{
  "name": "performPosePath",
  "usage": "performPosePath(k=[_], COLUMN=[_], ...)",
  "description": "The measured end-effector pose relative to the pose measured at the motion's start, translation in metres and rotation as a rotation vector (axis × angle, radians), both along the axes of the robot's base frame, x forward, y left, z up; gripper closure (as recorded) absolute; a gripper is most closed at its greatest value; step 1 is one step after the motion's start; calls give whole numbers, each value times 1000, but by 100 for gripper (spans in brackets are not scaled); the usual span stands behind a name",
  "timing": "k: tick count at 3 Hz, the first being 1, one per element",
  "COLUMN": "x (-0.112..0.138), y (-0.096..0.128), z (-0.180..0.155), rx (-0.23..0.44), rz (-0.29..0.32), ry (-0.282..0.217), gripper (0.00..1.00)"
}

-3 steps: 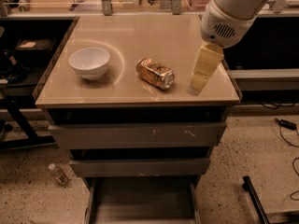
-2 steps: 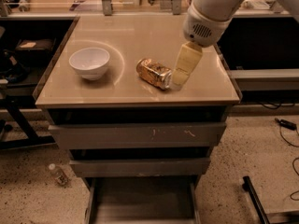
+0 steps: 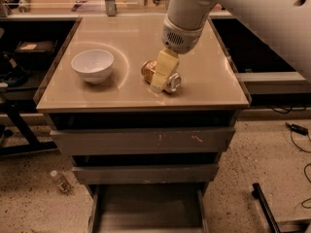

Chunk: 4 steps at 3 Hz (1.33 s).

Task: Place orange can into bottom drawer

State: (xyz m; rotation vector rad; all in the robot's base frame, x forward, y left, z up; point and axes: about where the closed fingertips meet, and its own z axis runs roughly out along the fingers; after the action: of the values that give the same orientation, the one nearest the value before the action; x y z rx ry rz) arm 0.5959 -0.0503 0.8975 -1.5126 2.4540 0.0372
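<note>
The orange can (image 3: 171,83) lies on its side on the tan counter (image 3: 204,72), near the middle and toward the near edge, its silver end facing near-right. The gripper (image 3: 159,79) reaches down from the far right and sits right over the can, covering its middle; whether it is wide, narrow or clamped on the can I cannot tell. A white bowl (image 3: 92,65) stands to the left, apart from the can. Below, the bottom drawer (image 3: 146,212) is pulled out. A small clear bottle (image 3: 60,181) lies on the floor at left.
</note>
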Motion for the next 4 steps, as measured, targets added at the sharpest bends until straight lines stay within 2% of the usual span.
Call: performPosePath(k=[1,2,4], x=[1,17,56], y=[-3,-3,2], z=[2,-11,-46], rx=[2,29,22], rz=[0,-37,-121], ry=[-12,3,60], gripper=[0,0,0])
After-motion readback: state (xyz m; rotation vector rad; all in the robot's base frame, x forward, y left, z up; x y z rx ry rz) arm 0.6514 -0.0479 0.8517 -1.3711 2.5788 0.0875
